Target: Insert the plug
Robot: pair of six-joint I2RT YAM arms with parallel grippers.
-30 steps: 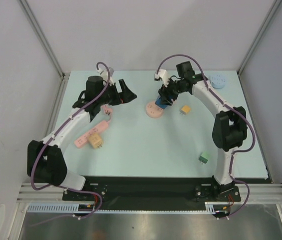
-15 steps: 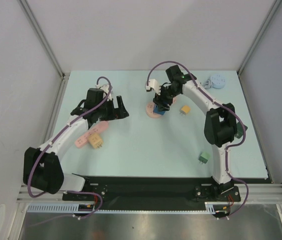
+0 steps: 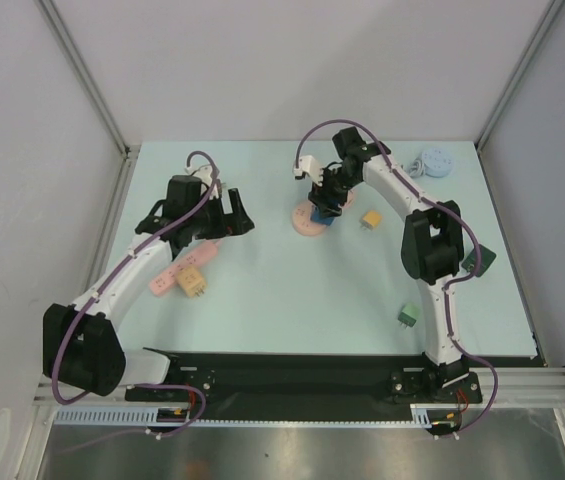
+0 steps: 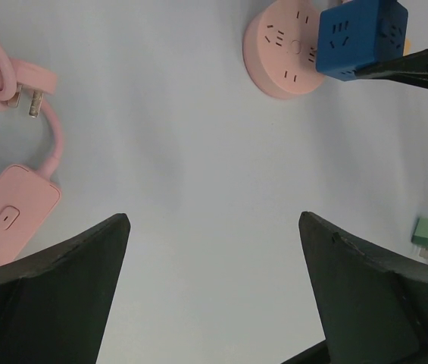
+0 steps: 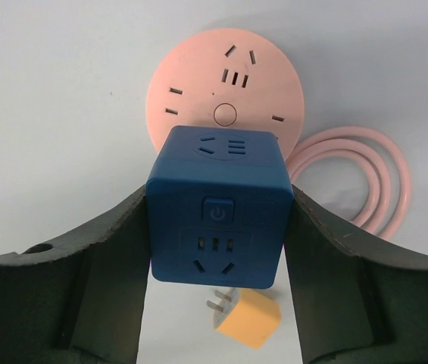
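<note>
Found right jaws clamped on blue cube plug (image 3: 324, 213) at rim of round pink socket (image 3: 304, 223), upper centre of overhead frame; left jaws wide, holding nothing.

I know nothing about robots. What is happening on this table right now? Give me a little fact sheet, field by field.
Right claw: closed on the blue cube plug
Cube position: over the edge of the round pink socket; whether it is plugged in is unclear
Left claw: open, holding nothing
Also lying about: pink power strip, orange adapter, green adapter
</note>
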